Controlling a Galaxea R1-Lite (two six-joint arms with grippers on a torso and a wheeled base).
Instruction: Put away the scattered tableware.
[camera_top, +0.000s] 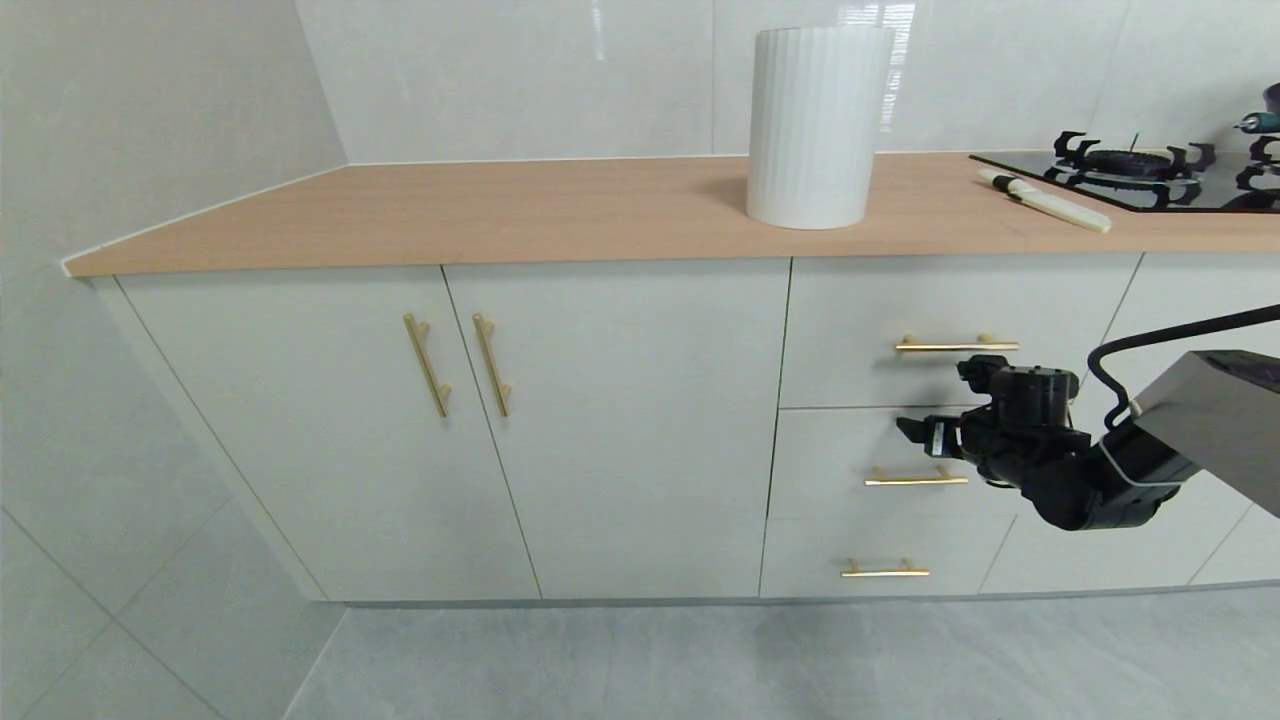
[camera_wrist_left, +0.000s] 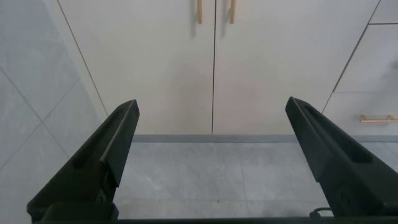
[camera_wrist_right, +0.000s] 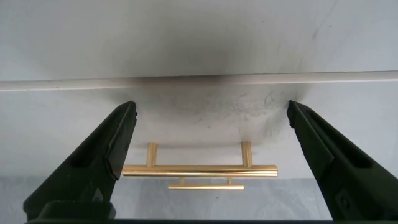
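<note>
A cream-coloured utensil (camera_top: 1045, 200) lies on the wooden countertop (camera_top: 520, 210) beside the hob. A tall white ribbed holder (camera_top: 810, 125) stands upright to its left. My right gripper (camera_top: 945, 402) is open, low in front of the drawer stack, close to the middle drawer's front and just above its gold handle (camera_top: 915, 480). In the right wrist view that gripper (camera_wrist_right: 211, 109) frames the middle drawer's handle (camera_wrist_right: 199, 169) with nothing between its fingers. My left gripper (camera_wrist_left: 211, 107) is open and empty, held above the grey floor facing the cabinet doors.
A black gas hob (camera_top: 1150, 175) sits at the counter's right end. Below are two cabinet doors with vertical gold handles (camera_top: 427, 365) and three drawers, the top handle (camera_top: 957, 345) and bottom handle (camera_top: 885, 572) included. Tiled wall closes the left side; grey floor (camera_top: 700, 660) lies open.
</note>
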